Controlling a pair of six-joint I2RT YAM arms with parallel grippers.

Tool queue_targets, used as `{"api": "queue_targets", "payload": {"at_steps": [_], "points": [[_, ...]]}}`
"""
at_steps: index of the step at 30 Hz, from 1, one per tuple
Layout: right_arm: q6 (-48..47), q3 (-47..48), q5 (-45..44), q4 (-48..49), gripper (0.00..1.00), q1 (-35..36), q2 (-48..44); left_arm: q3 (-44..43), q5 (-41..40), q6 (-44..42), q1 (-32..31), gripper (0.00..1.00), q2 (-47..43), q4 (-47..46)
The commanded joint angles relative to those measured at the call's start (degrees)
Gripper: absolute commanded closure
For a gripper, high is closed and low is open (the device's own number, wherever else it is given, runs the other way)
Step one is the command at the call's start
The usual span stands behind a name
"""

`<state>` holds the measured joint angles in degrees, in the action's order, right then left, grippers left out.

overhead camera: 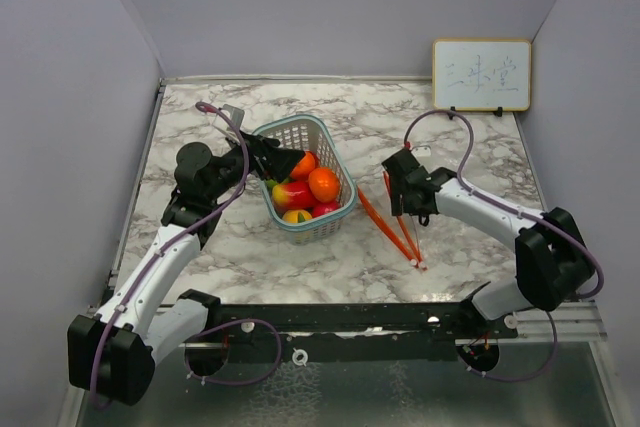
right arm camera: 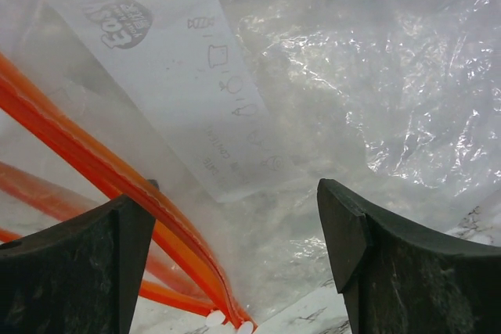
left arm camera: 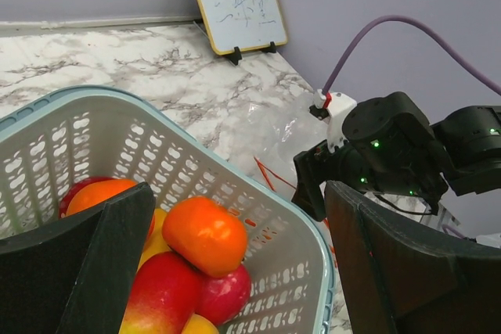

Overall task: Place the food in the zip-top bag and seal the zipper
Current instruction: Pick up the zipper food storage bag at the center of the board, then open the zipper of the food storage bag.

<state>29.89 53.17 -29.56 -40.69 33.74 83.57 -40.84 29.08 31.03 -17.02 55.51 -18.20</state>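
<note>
The food, small glossy toy fruits (overhead camera: 308,190) in red, orange and yellow, lies in a pale teal lattice basket (overhead camera: 335,152). In the left wrist view an orange fruit (left arm camera: 205,234) rests on red ones (left arm camera: 168,291). My left gripper (overhead camera: 278,163) is open over the basket's left side; one finger (left arm camera: 94,263) is over the fruit and the other (left arm camera: 407,271) is outside the rim. The clear zip-top bag (right arm camera: 337,91) lies flat to the right of the basket, with its orange zipper (overhead camera: 390,225) toward the basket. My right gripper (overhead camera: 403,190) hangs open just above the bag, the zipper (right arm camera: 117,177) by its left finger.
A small whiteboard (overhead camera: 481,74) stands at the back right corner against the wall. Grey walls close in the marble table (overhead camera: 200,247) on three sides. The right arm (left arm camera: 391,146) is close beyond the basket's rim (left arm camera: 313,248).
</note>
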Motion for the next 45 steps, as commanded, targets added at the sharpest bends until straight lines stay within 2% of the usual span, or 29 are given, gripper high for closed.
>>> {"api": "queue_targets", "payload": {"at_steps": [1,5,14,18,19,20,23,26,31,35,45], "points": [[2.1,1.7,-5.7,-0.2,0.21,-0.4,2.9,-2.7,-0.9,-1.2,-0.2,0.07,-0.9,0.6],[1.4,1.9,-4.8,0.9,0.21,-1.2,5.8,-2.6,-1.1,-1.4,-0.2,0.07,-1.0,1.1],[2.4,2.4,-7.6,-0.2,0.52,-1.7,5.5,-2.9,-1.4,-2.0,-0.2,0.07,-1.1,2.3],[1.4,3.7,-7.9,-1.9,0.87,-1.7,2.1,-2.8,-1.2,-2.1,-0.2,0.07,-1.1,2.5],[0.9,3.7,-7.0,-1.7,0.95,-1.7,0.6,-2.8,-1.3,-2.1,-0.2,0.07,-1.0,2.5],[0.3,3.9,-5.6,-1.4,0.98,-1.7,-1.2,-2.9,-1.2,-2.0,-0.2,0.07,-1.0,2.4],[-3.0,5.4,-0.1,0.0,0.99,-1.5,-6.9,-3.5,0.0,-1.3,-0.2,0.07,0.0,1.2],[-6.3,7.9,10.8,2.7,0.99,-1.5,-12.3,-4.6,2.3,0.7,-0.9,0.11,1.9,-2.1],[-7.7,11.4,24.9,7.3,0.99,-1.5,-15.6,-10.3,-0.1,-0.9,-9.0,0.13,7.8,-2.5],[-8.9,14.1,26.5,7.7,0.99,-1.5,-14.4,-14.3,-4.1,-3.2,-15.7,0.12,12.8,-3.0],[-9.4,14.8,29.0,7.8,0.99,-1.5,-15.8,-18.6,-8.6,-4.0,-24.2,0.13,24.5,-4.8]]}}
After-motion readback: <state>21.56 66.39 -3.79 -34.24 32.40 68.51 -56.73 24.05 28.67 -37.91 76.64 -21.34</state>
